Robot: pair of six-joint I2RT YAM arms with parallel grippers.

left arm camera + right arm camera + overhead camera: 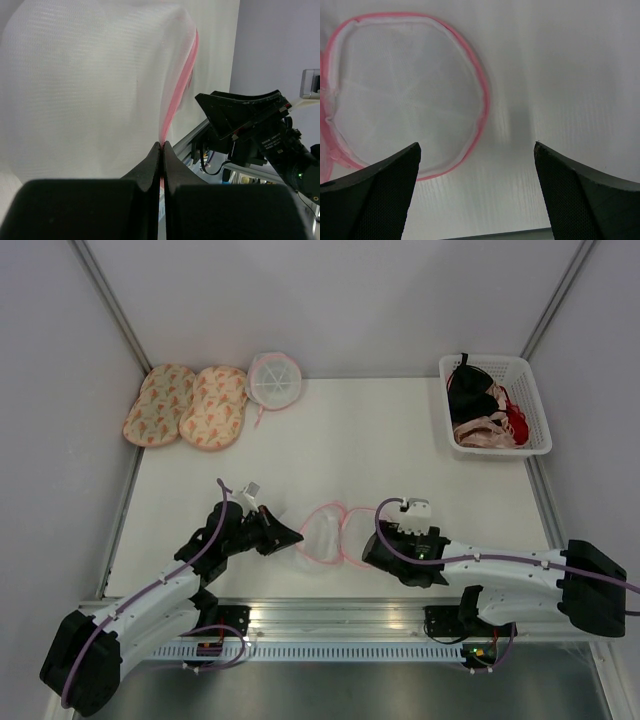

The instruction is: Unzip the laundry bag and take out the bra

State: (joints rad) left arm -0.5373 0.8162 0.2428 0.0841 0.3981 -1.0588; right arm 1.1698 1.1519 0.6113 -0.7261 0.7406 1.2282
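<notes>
Both fingers of the left gripper are clenched together on the pink edging of the bag. The white mesh rises from that pinch as a pale wall that fills most of the left wrist view. The right gripper has its fingers spread wide with nothing between them, and it hovers above the table. Just ahead of it, towards the left of its wrist view, one round half of the bag lies flat, ringed by its pink edge.

From above, the bag sits close to the table's near edge, between the two grippers. It is unzipped into two round halves side by side, the left half at the left fingers and the right half just beside the right gripper.

The bra lies in the white basket at the far right corner, its black cups beside red and beige-pink garments, well apart from the bag. At the far left lie two orange-patterned pads, touching each other, with a round ribbed pouch just beside them.
</notes>
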